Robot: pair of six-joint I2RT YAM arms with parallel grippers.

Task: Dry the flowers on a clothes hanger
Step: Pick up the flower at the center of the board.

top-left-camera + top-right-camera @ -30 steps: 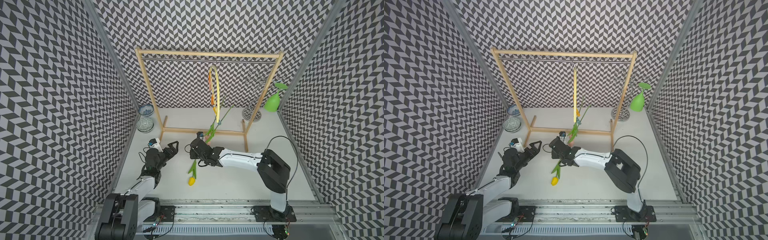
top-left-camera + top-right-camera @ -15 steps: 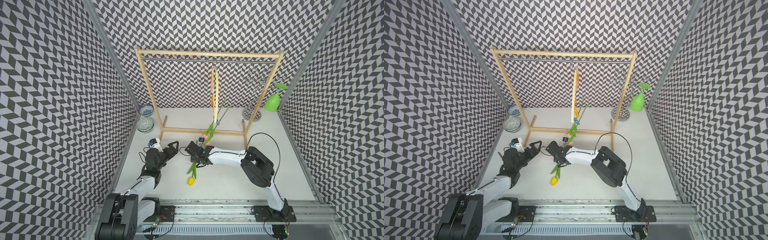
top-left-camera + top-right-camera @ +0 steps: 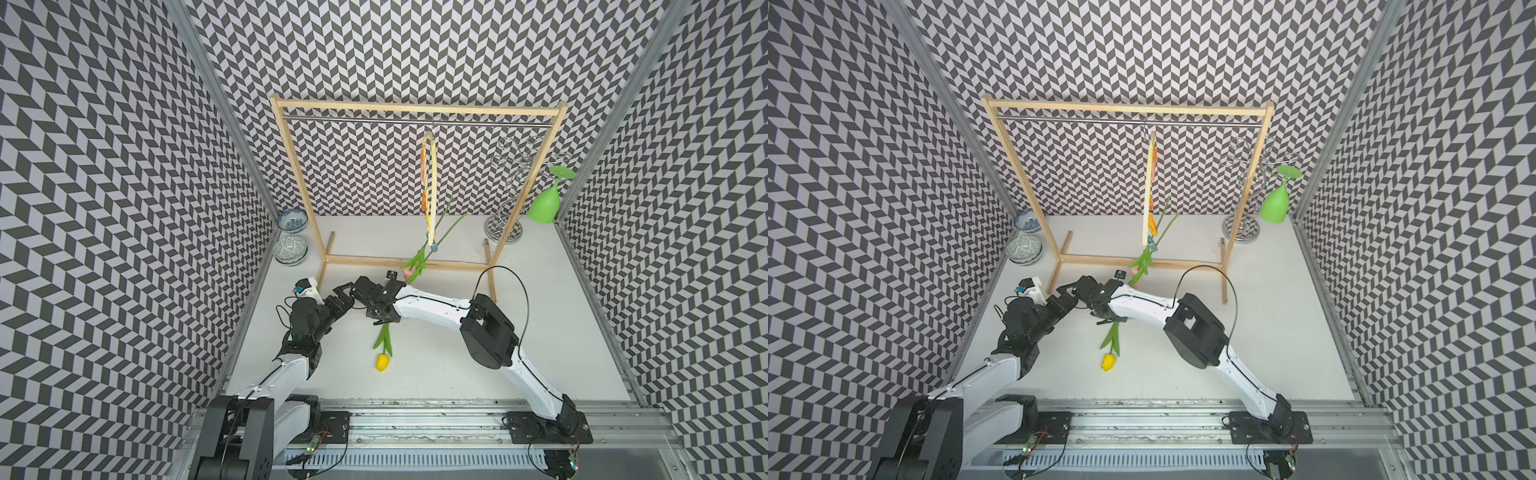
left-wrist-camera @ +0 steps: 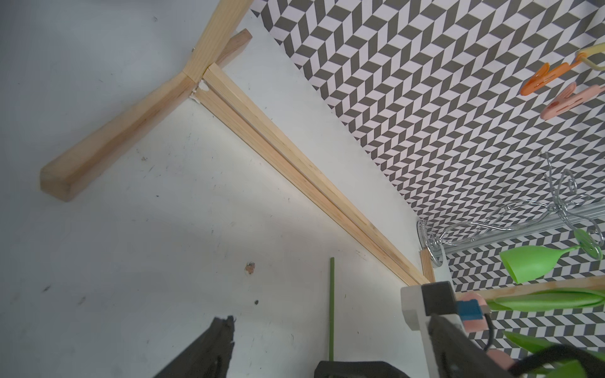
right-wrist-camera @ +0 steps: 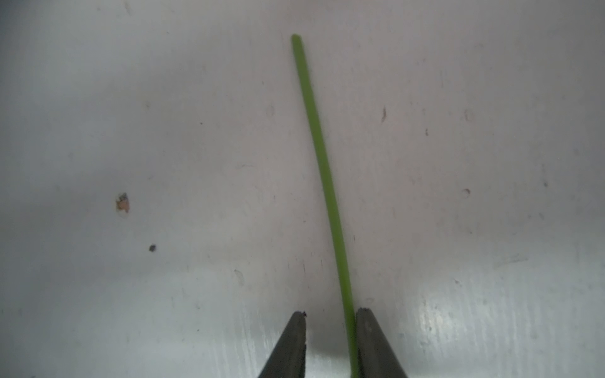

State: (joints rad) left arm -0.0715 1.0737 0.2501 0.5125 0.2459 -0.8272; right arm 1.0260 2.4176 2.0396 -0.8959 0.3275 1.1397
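Right gripper (image 5: 330,313): jaws apart astride the yellow tulip (image 3: 382,362) stem (touching one finger only), slid toward nine o'clock this past second. Tulip unmoved on table (image 3: 457,374), seven o'clock of clothes hanger (image 3: 433,187); grasp pending. Left gripper (image 3: 343,296): spread, idle.

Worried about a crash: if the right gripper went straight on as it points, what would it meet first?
Most likely the table: the right gripper points down at bare tabletop, the yellow tulip's stem between its open jaws. The left gripper sits close, though depth is unclear.
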